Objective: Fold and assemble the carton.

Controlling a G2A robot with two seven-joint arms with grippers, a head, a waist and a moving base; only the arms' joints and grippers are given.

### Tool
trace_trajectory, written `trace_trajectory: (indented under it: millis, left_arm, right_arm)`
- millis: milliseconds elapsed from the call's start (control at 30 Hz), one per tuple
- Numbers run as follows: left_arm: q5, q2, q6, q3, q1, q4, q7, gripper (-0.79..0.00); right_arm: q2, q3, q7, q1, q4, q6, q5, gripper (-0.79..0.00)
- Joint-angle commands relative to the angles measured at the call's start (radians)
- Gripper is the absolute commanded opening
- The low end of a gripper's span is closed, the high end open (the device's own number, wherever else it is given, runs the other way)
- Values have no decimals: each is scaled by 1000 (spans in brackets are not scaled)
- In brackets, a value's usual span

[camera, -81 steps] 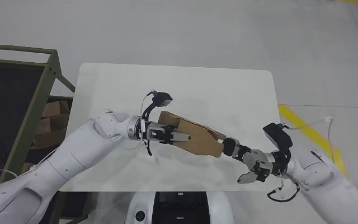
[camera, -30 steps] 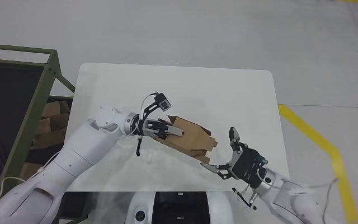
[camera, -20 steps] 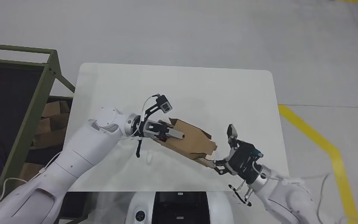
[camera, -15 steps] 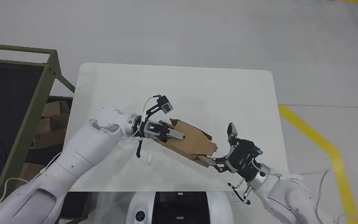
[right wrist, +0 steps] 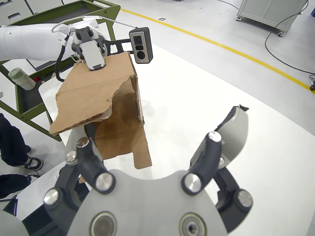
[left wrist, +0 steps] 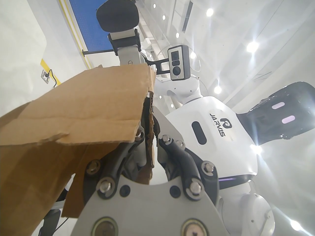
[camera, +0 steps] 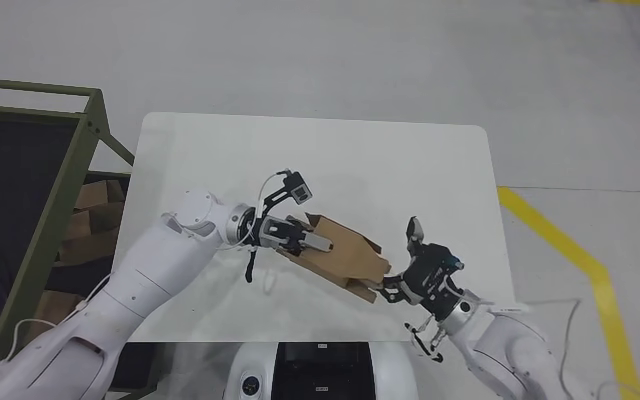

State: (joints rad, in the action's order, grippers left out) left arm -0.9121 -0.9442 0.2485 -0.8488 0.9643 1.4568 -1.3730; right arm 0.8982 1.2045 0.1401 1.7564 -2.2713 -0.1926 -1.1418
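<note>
A brown cardboard carton [camera: 345, 258] is held partly opened above the white table [camera: 400, 160], with a torn flap hanging at its right end. My left gripper [camera: 300, 238] is shut on the carton's left wall; the left wrist view shows the fingers [left wrist: 140, 146] pinching the cardboard edge [left wrist: 73, 114]. My right gripper [camera: 398, 265] is open at the carton's near right corner. In the right wrist view, one fingertip [right wrist: 83, 146] sits under the carton's upper flap [right wrist: 118, 138] and the other fingertip [right wrist: 233, 124] stands free over the table. The left gripper [right wrist: 92, 57] also appears there on the carton's far end.
A green metal cart [camera: 80, 150] holding cardboard pieces stands left of the table. A grey-green bottle [right wrist: 21, 78] rests on its shelf. A yellow floor line [camera: 560, 240] runs at the right. The far half of the table is bare.
My right gripper left the carton's right end, swung round towards the front edge and came back open against the near right corner. The left gripper turned slightly with the carton.
</note>
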Motion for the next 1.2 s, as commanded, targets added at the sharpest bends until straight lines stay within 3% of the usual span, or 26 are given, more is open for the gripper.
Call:
trace_trajectory:
  millis: [0, 767, 1000, 1167]
  left_arm:
    - [4, -3, -1, -1, 1, -1, 0, -785]
    - [28, -34, -15, -27, 7, -21, -21, -785]
    - [34, -40, -19, -39, 13, -22, -33, -785]
    - [37, -42, -21, -52, 19, -20, -40, -785]
  right_arm:
    - [3, -8, 9, -6, -1, 4, -6, 0]
    - [35, -95, 103, -88, 13, -18, -35, 0]
    - [36, -64, 93, -78, 19, -47, -3, 0]
    - [29, -8, 108, -48, 22, -123, 54, 0]
